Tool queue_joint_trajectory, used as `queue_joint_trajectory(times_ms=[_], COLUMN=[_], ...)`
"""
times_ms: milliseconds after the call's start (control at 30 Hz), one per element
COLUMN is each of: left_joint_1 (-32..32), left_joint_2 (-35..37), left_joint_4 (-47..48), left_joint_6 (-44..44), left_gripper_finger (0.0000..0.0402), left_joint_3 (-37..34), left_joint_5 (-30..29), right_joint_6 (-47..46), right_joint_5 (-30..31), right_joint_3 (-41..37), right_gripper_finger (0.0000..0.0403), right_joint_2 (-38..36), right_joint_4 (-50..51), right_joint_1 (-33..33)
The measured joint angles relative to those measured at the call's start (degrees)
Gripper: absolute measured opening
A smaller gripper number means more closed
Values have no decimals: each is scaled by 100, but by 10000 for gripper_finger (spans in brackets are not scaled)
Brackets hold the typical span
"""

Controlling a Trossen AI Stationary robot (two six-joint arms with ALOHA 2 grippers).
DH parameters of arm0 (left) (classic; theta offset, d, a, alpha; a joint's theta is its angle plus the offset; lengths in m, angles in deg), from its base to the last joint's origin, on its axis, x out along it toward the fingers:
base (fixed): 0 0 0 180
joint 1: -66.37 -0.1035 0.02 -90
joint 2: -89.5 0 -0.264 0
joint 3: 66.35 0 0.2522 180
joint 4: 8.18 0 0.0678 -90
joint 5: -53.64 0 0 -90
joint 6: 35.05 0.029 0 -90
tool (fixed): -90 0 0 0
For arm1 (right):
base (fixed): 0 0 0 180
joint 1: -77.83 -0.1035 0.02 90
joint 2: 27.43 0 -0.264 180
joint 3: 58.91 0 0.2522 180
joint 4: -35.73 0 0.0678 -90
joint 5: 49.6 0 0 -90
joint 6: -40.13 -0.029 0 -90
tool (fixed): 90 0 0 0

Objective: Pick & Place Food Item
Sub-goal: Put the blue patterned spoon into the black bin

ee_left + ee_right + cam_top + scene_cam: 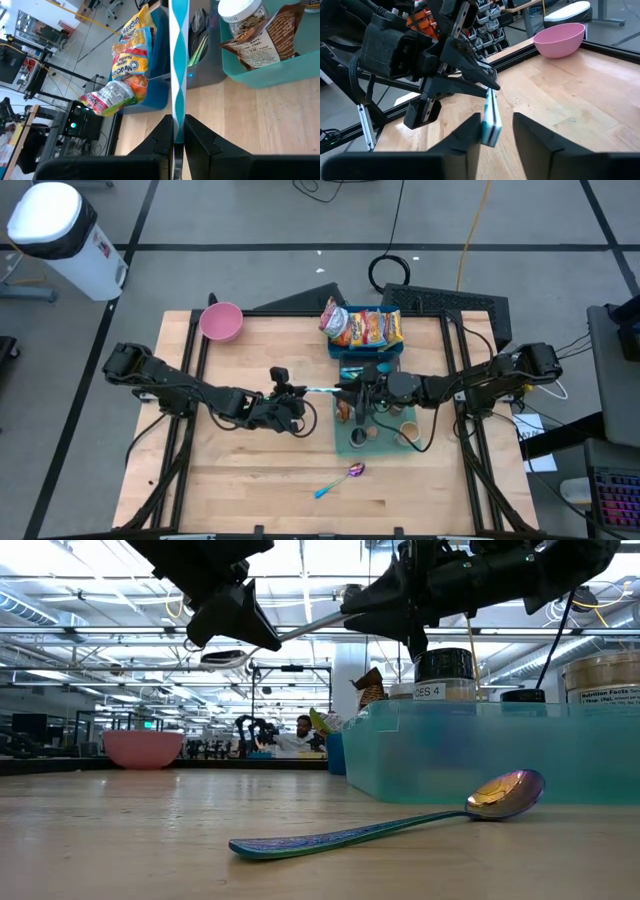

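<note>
A spoon with a teal-and-white striped handle [178, 60] hangs in the air between my two grippers, above the table's middle. My left gripper [298, 393] is shut on it near the bowl [225, 657]. The handle runs toward the table's right side. Its free end [490, 125] lies between the open fingers of my right gripper [497, 125], close to one finger [472, 132], with a gap to the other [532, 132]. Food packets [362, 327] lie in a blue bin [366, 352] at the far edge. My left gripper pinches the spoon's handle [177, 131] between its two fingers, close to the bowl end. The fingers come from the table's left and slant slightly down, lying along the handle. The spoon is clear of the table. My right gripper: whether its finger touches the handle's end cannot be told.
A teal tray [345, 442] with jars and cups stands under and beside my right gripper. A pink bowl [221, 322] sits at the far left. An iridescent spoon [340, 480] lies on the bare wood near the front edge.
</note>
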State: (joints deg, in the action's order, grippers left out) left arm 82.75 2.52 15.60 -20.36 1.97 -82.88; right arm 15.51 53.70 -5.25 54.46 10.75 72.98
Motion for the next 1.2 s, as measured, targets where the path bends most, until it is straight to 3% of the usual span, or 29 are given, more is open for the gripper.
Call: queue_joint_trajectory(times_ms=[267, 567, 667, 933, 1200], left_joint_1=[2, 22, 83, 580, 1551], left_joint_2=[0, 0, 0, 79, 882], left_joint_4=[26, 15, -90, -908, -955], left_joint_6=[1, -50, -205, -281, -643], left_gripper_finger=[31, 39, 75, 216, 283], left_joint_3=[0, 0, 6, 7, 11], left_joint_5=[-22, 37, 11, -90, 91], right_joint_6=[202, 449, 472, 511, 817], right_joint_5=[-275, -290, -310, -313, -299], right_joint_3=[0, -2, -2, -2, 0], right_gripper_finger=[28, 28, 28, 28, 28], right_joint_2=[0, 0, -2, -43, -1258], right_joint_4=[-49, -38, -56, 82, 1123], right_joint_1=[73, 71, 71, 71, 75])
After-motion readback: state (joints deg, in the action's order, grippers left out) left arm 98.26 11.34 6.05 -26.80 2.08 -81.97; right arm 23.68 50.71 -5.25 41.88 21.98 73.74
